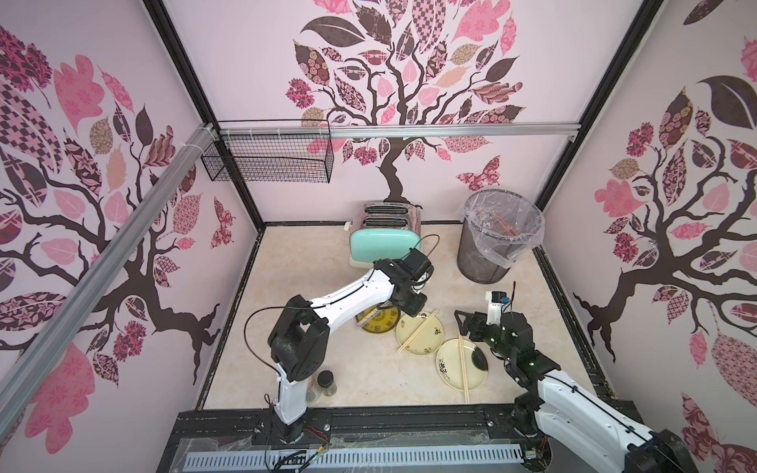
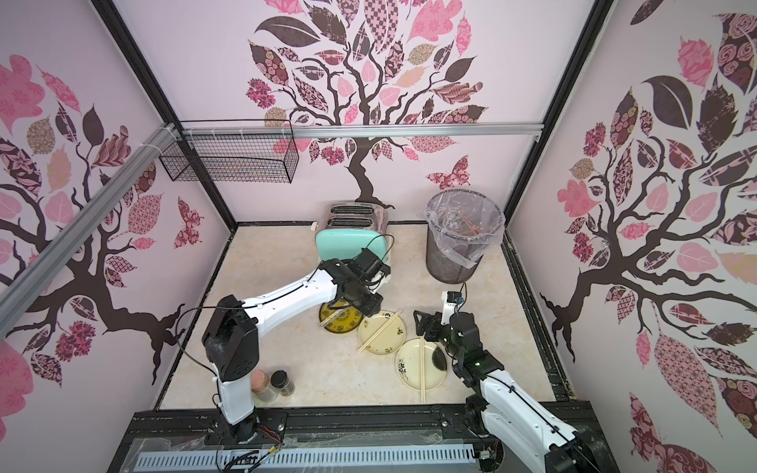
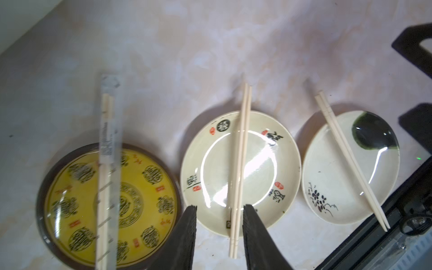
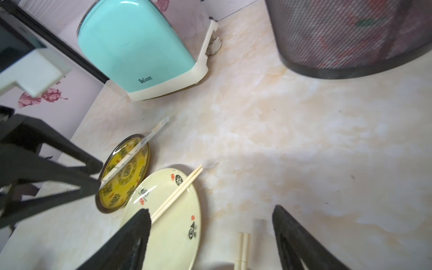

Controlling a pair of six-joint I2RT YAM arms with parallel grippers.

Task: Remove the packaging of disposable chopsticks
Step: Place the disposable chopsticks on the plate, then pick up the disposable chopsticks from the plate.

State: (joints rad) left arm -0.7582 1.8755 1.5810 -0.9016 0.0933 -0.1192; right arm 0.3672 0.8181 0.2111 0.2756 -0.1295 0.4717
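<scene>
Three plates sit in a row on the marble top. Across the yellow plate (image 3: 154,201) lies a pair of disposable chopsticks still inside its clear packaging (image 3: 108,140), also seen in the right wrist view as the packaging (image 4: 146,139). Bare chopsticks (image 3: 242,152) rest on the middle cream plate (image 3: 268,187), and another bare pair (image 3: 346,152) on the oval plate (image 3: 336,182). My left gripper (image 3: 219,210) hovers open above the near end of the middle pair, holding nothing. My right gripper (image 4: 210,215) stands wide open and empty beside the oval plate (image 1: 450,364).
A mint toaster (image 1: 385,237) stands at the back. The lined mesh bin (image 1: 491,254) at the back right holds crumpled clear sleeves with red marks. Two spice jars (image 2: 282,383) stand by the left arm's base. A wire basket (image 1: 270,159) hangs on the back rail.
</scene>
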